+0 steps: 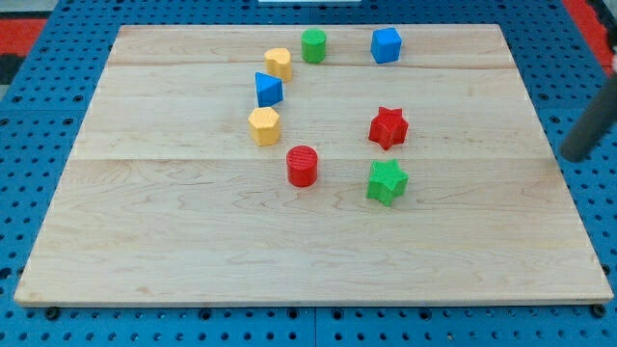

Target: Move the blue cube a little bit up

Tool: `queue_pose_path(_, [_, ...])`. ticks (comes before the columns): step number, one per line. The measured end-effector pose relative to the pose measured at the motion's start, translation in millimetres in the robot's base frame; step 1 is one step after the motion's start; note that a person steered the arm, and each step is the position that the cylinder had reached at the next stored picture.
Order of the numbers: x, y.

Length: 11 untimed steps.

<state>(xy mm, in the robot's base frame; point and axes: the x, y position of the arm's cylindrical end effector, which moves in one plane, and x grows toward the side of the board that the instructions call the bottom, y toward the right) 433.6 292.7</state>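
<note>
The blue cube (386,44) sits near the view's top edge of the wooden board (193,241), right of centre. My rod comes in from the view's right edge, and my tip (573,154) rests at the board's right edge, far to the right of and below the blue cube. The tip touches no block.
A green cylinder (313,45) lies left of the blue cube. A yellow block (279,63), a blue triangular block (268,89) and a yellow hexagon (263,125) run down the left. A red cylinder (302,166), a red star (388,127) and a green star (387,182) lie mid-board.
</note>
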Motion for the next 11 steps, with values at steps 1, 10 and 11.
queue_pose_path(1, [-31,-32])
queue_pose_path(10, [-189,-204])
queue_pose_path(11, [-203,-240])
